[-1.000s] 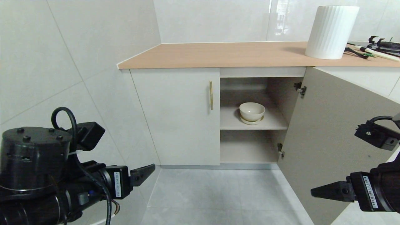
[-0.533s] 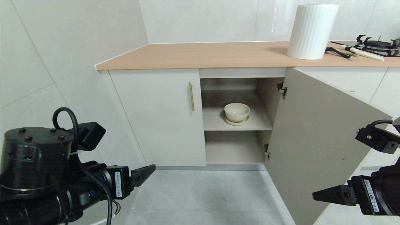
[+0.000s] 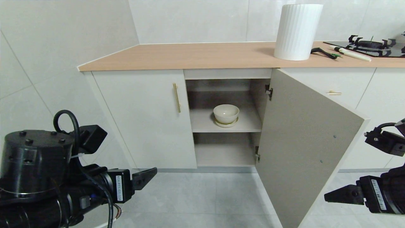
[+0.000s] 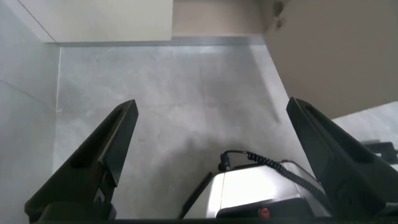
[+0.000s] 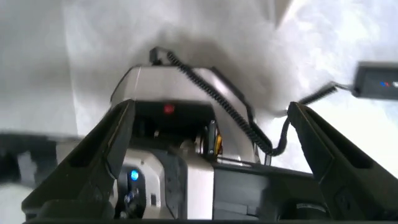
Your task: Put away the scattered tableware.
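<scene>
So the bowl (image 3: pixel 226 113) is sitting on its saucer (image 3: pixel 225 123) on the upper shelf (image 3: pixel 204 125) of the open cabinet, and it hasn't budged. What's changed is the head camera: the whole picture has slid over in the last second, so more of the counter's right-hand end shows now. My guess is the robot's turning towards whatever's left to tidy.

Left gripper (image 4: pixel 211 107) and right gripper (image 5: pixel 211 107) both hang low in front of the cabinet, spread wide with nothing in them. The cabinet door (image 3: pixel 300 136) stands swung out.

Up on the wooden countertop (image 3: pixel 190 55) there's a white ribbed container (image 3: pixel 297 31), a couple of utensils (image 3: pixel 349 53) and a gas hob (image 3: pixel 368 42). Pale wall tiles, grey floor (image 3: pixel 205 196).
</scene>
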You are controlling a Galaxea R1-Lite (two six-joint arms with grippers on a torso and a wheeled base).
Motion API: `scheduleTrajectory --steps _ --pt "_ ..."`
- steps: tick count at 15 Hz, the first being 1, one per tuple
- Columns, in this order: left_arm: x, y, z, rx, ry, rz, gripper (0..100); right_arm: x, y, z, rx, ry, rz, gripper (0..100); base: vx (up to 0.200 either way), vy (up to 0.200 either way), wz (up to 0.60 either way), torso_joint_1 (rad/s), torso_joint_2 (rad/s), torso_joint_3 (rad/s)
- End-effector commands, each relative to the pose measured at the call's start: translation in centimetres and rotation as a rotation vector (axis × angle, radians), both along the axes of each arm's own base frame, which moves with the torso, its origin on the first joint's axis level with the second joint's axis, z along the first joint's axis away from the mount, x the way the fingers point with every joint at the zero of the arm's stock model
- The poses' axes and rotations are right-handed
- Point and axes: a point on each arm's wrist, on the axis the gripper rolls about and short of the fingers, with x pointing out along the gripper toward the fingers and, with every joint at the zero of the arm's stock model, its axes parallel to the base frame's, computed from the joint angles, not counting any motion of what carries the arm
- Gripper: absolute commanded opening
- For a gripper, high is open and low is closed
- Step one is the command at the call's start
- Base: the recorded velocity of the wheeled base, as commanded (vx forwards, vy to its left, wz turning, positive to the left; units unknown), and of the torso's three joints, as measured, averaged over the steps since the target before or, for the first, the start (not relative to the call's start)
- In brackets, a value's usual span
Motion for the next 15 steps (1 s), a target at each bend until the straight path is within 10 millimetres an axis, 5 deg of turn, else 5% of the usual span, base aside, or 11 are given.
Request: scheduleTrajectory --steps 1,10,15 --pt "0.0 0.0 -0.1 0.001 0.002 0.0 100 1.9 -2.0 -0.6 -0.052 0.023 -0.089 100 0.0 0.0 0.0 0.0 0.0 0.0" --pt "0.0 0.0 -0.2 0.004 0.007 -0.001 100 4.6 -9.9 0.3 -0.156 -0.041 -0.36 100 0.0 0.0 0.0 0.0 0.0 0.0" --pt "0.0 0.0 -0.1 0.001 0.005 -0.004 100 8.3 -11.0 -1.5 -0.113 -0.086 -0.461 100 0.0 0.0 0.0 0.0 0.0 0.0"
